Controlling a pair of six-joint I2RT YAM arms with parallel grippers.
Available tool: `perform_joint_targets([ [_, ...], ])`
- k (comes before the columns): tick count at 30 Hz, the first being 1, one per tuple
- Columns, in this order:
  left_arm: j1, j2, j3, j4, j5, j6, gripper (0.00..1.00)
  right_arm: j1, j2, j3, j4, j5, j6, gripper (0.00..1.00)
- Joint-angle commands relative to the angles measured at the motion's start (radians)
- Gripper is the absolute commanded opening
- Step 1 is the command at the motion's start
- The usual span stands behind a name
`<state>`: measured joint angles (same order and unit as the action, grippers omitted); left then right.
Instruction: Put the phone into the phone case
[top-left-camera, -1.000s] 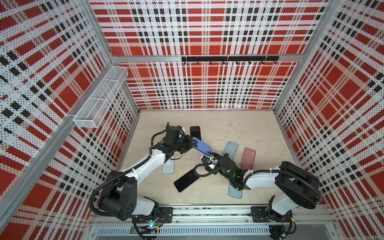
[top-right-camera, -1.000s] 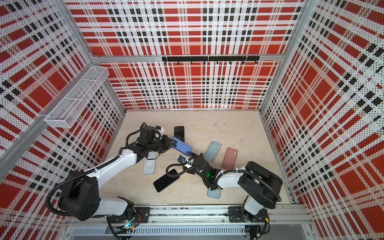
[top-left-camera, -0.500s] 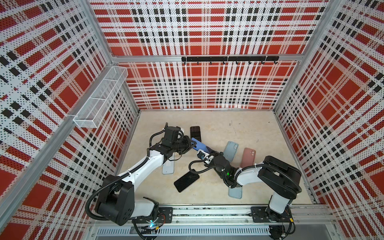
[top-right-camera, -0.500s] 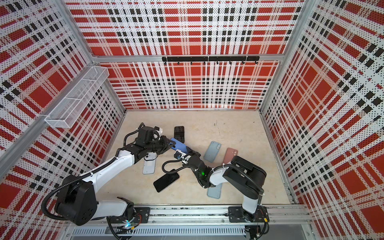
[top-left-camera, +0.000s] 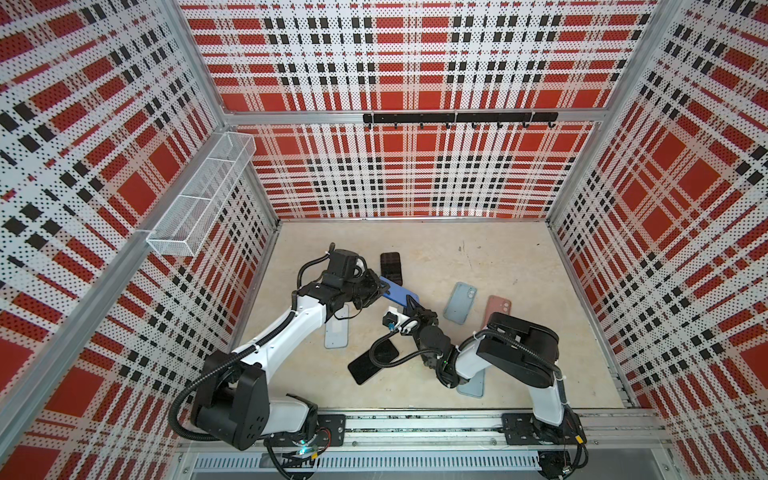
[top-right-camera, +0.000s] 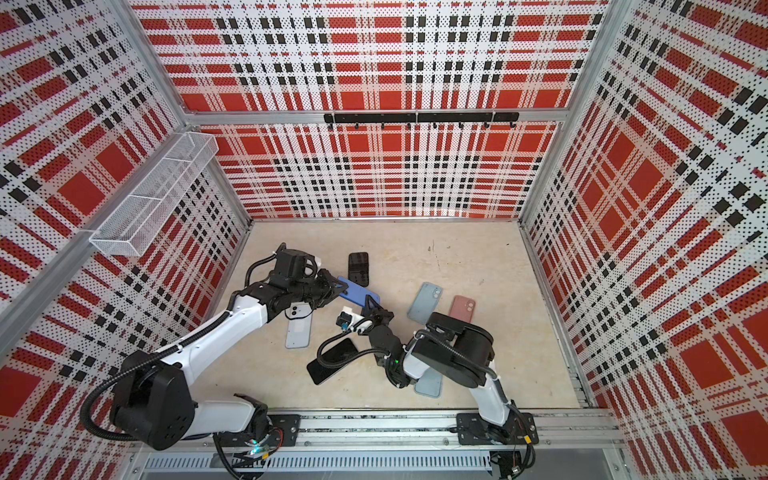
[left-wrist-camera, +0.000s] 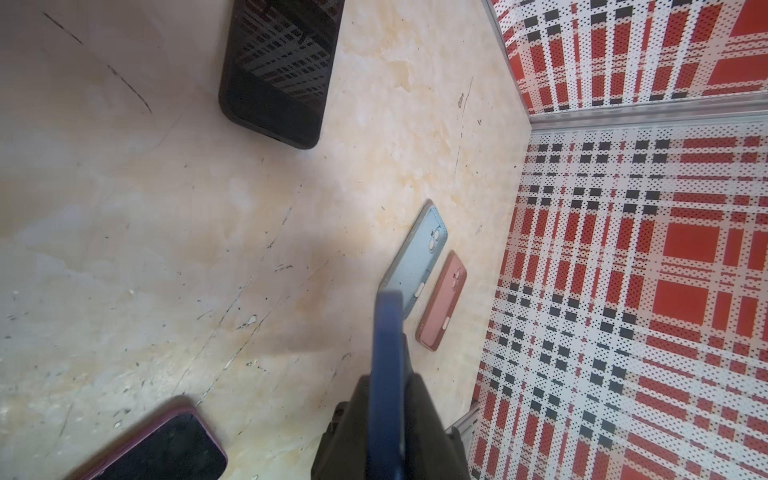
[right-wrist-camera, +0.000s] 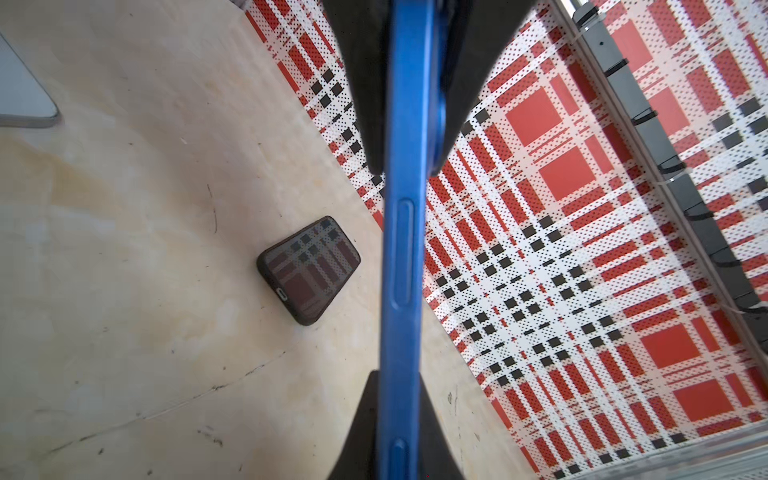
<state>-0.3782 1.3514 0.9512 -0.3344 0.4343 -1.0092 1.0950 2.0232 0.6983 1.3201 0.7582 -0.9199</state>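
Note:
A blue phone case (top-left-camera: 398, 291) (top-right-camera: 360, 293) hangs above the floor between both arms, its plain back up in both top views. Whether a phone sits inside it is hidden. My left gripper (top-left-camera: 376, 286) (left-wrist-camera: 386, 378) is shut on one end, and the case's edge (left-wrist-camera: 388, 353) runs out from its jaws. My right gripper (top-left-camera: 411, 309) (right-wrist-camera: 399, 374) is shut on the other end, with the buttoned edge (right-wrist-camera: 403, 249) between its fingers. A black phone (top-left-camera: 390, 266) (right-wrist-camera: 309, 268) lies screen-up just behind. Another black phone (top-left-camera: 372, 360) (left-wrist-camera: 166, 449) lies nearer the front.
A grey-blue case (top-left-camera: 459, 308) (left-wrist-camera: 419, 257) and a pink case (top-left-camera: 496, 309) (left-wrist-camera: 442, 301) lie side by side to the right. A pale case (top-left-camera: 336, 332) lies under the left arm, another (top-left-camera: 471, 384) under the right arm. Plaid walls enclose the floor.
My right gripper has moved up to the near end of the blue case and shut on it. The left gripper has kept its hold and shifted only slightly.

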Motion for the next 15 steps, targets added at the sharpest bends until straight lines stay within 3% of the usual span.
perform_joint_targets([
  [1,-0.017,-0.02,0.058,0.039,0.031,0.015,0.24,0.027,0.019,0.031,0.086,-0.013,-0.114,0.0],
  [8,-0.019,-0.052,0.074,0.034,-0.017,0.047,0.53,0.032,-0.072,0.016,-0.079,-0.022,-0.065,0.0],
  [11,-0.019,-0.085,0.098,0.025,-0.062,0.099,0.65,0.032,-0.177,-0.004,-0.29,-0.043,0.034,0.0],
  [15,-0.021,-0.155,0.146,0.026,-0.154,0.217,0.8,0.021,-0.369,-0.001,-0.747,-0.158,0.281,0.0],
])
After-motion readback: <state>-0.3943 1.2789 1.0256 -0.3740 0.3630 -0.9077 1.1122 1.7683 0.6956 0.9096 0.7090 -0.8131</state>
